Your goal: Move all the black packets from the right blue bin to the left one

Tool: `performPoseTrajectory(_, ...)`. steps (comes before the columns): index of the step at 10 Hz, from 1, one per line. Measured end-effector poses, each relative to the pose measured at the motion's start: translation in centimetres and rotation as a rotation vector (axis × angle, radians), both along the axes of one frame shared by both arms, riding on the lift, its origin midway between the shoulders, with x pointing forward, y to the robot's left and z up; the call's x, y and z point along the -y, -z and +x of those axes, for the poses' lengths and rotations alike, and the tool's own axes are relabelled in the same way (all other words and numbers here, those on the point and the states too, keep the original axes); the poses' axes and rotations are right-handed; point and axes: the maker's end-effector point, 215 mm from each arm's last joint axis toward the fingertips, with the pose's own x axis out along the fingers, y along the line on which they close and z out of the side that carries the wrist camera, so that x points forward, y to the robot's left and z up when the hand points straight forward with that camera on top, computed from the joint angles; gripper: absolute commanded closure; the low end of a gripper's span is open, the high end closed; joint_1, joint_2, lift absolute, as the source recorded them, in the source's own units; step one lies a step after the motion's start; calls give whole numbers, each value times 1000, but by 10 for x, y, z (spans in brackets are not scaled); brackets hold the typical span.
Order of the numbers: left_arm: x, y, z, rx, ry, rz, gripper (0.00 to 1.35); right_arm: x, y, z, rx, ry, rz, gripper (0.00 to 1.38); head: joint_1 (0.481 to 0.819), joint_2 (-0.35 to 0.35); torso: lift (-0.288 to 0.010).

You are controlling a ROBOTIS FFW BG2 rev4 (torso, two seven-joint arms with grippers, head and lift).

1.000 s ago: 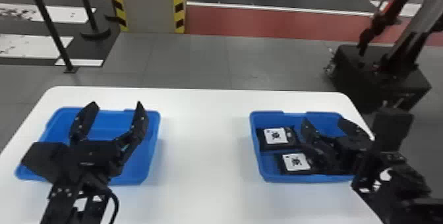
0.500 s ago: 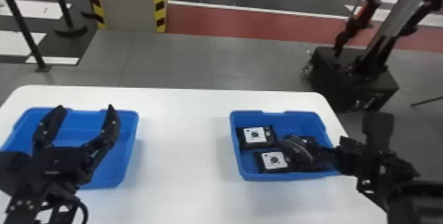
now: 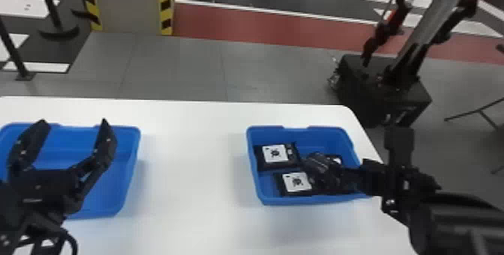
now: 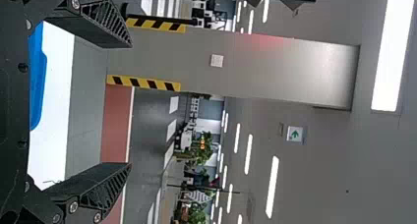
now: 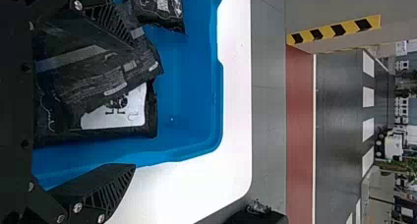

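White tbl (image 3: 195,168), two blue bins on it, well apart. L bin (image 3: 118,190): no pkts seen in its visible part. R bin (image 3: 300,136): holds the black pkts, all seen lying inside. Far label-up pkt (image 3: 275,153) in the bin's far L part, white label w/ dark mark; near label-up pkt (image 3: 296,182) just nearer the robot, also white label.

Beside them, toward the R arm, plain-backed pkt (image 5: 103,81), slanted, lying partly over a covered pkt (image 5: 118,113) w/ white label part showing (R wrist view).

L gripper (image 3: 74,123) over L bin, fingers wide apart, nothing btwn them. R gripper (image 3: 375,177) at R bin, R side, fingers apart per R wrist view. One finger overlaps the plain-backed pkt in that view; contact unclear. Not clamped on any pkt.

Bkgd: grey pillar (image 3: 129,3) w/ yellow/blk striped edges, beyond tbl. Red floor strip (image 3: 262,29) runs R of it. Blk box-shaped base (image 3: 382,93) on grey floor, past tbl's far R corner. Green-arrow sign (image 4: 295,134) up high, L wrist view.
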Motion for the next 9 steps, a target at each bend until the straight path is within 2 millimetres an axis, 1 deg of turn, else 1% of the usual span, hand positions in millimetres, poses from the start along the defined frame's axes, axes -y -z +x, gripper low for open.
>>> performPoseTrajectory(2,-2,0,0,1,-3,6,171,-9,4,-13,-20,-5,2,174,695,-197,-110)
performPoseTrajectory(3,0,-1,1,1,-1,11,171,-10,7,-16,-29,-8,3,174,695,-197,-110)
performPoseTrajectory(5,1,-3,4,5,1,18,171,-18,9,-15,-38,-22,10,174,695,-192,-110)
performPoseTrajectory(7,1,-4,4,6,2,19,171,-33,21,-14,-65,-49,33,174,695,-172,-110)
performPoseTrajectory(8,2,-4,4,8,2,17,171,-36,25,-13,-72,-52,36,176,695,-169,-110)
performPoseTrajectory(9,2,-5,4,9,2,16,171,-35,24,-10,-70,-50,32,269,695,-169,-110)
